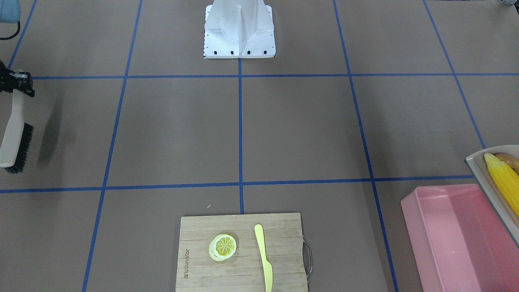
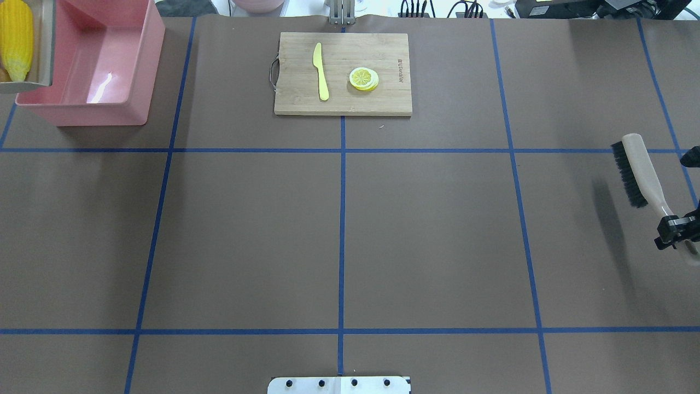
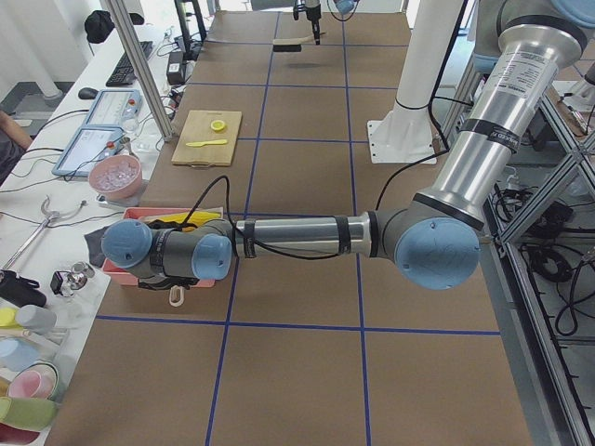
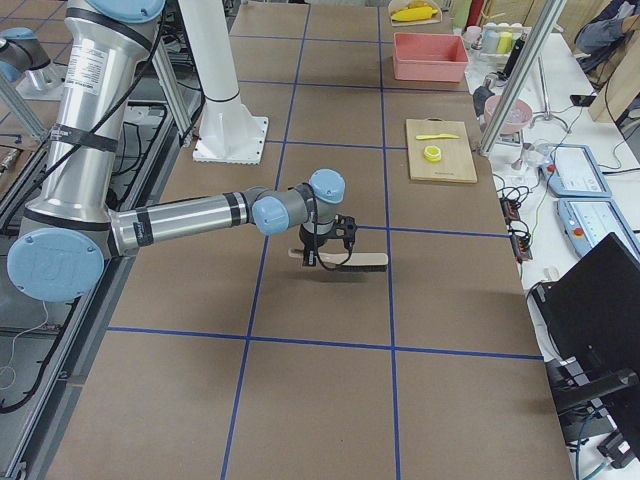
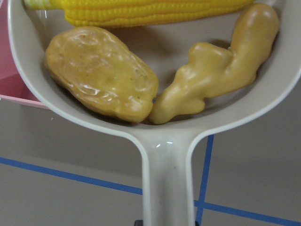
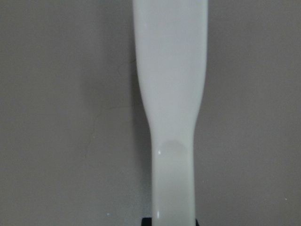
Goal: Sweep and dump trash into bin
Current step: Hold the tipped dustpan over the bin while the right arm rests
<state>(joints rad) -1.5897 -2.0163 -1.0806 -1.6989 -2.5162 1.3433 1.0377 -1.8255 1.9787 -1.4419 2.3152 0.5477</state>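
Left wrist-mounted — ginger root (image 5: 216,75) — unseen overhead

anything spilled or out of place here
Nothing stands out. The corn cob, potato and ginger root all lie inside the dustpan at the edge of the bin; the right gripper holds the brush.

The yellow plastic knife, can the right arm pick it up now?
Probably not: the right gripper has its jaws shut on a cream-handled black-bristled brush, though its path to the yellow plastic knife looks unobstructed.

Unreadable brand mark (image 1: 186,263) on cutting board (image 1: 279,243)
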